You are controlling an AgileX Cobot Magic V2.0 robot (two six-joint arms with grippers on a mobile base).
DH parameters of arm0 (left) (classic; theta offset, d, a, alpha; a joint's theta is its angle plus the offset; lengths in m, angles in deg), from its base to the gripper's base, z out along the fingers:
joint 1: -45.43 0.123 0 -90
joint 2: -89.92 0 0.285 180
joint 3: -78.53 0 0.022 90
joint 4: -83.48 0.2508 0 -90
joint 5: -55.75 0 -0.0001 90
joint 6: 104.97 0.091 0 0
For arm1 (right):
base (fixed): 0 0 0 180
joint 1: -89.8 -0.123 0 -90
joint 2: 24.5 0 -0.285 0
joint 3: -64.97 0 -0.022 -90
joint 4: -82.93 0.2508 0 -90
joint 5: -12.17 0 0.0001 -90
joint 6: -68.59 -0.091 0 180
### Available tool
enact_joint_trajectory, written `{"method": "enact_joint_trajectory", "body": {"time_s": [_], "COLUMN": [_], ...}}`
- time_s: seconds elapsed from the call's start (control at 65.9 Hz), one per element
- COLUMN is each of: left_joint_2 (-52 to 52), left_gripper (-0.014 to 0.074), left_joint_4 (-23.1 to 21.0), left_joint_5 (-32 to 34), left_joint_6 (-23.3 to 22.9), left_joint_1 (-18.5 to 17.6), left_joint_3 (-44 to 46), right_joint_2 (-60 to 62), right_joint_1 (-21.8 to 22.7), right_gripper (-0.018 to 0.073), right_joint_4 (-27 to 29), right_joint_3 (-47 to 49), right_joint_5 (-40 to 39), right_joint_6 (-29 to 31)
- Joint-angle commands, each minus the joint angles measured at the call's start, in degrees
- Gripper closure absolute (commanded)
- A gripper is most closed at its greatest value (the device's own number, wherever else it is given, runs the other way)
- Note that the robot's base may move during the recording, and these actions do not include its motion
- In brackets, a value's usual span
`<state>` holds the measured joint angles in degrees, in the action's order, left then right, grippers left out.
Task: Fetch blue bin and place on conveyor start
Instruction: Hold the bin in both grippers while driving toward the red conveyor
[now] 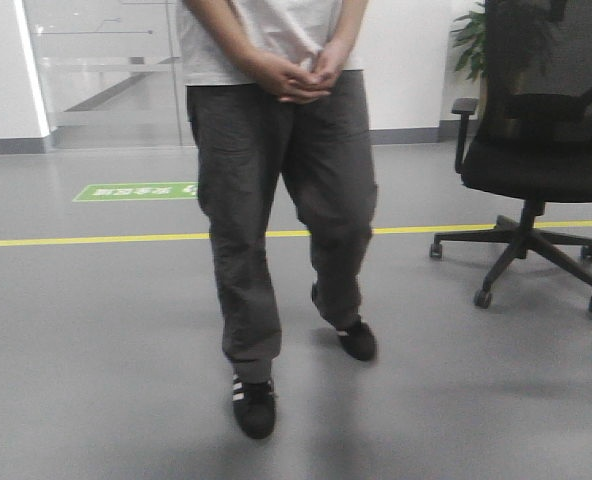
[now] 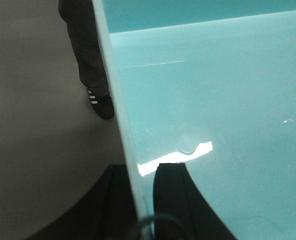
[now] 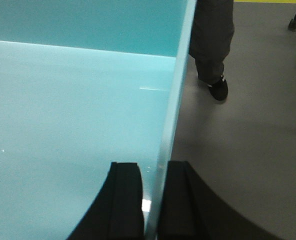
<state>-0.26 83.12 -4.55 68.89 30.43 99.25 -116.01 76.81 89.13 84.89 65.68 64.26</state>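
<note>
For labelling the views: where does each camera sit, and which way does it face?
Front: on the robot, facing forward at a person and chair; no robot part shows.
Left wrist: behind the left hand, looking along its fingers pinching the bin wall.
Right wrist: same, right hand, opposite wall.
Shared: person in all three; bin in both wrists.

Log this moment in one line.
left gripper: shut on pale turquoise rectangular plastic bin wall | right gripper: shut on opposite wall | conveyor: unseen | ahead: standing person
</note>
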Motion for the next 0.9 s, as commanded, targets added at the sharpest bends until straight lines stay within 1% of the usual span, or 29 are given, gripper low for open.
{"method": "enact_joint_trajectory", "body": {"time_s": [0.0,0.88], "left_joint_2": [-0.91,-0.91], "left_gripper": [0.0708,0.0708], "left_joint_4": [1.32,2.2], "left_joint_5": [1.82,1.82], "left_joint_6": [1.03,1.03], "left_joint_1": [-0.01,-0.01], "left_joint_3": [0.38,0.38], "right_joint_2": [0.93,0.93], "right_joint_1": [0.49,0.49], "right_gripper": [0.0711,0.0711], "right_joint_4": [-1.83,-1.83], "right_joint_3": [0.49,0.49], "right_joint_5": [-1.68,-1.68], "right_joint_6": [1.21,1.21]}}
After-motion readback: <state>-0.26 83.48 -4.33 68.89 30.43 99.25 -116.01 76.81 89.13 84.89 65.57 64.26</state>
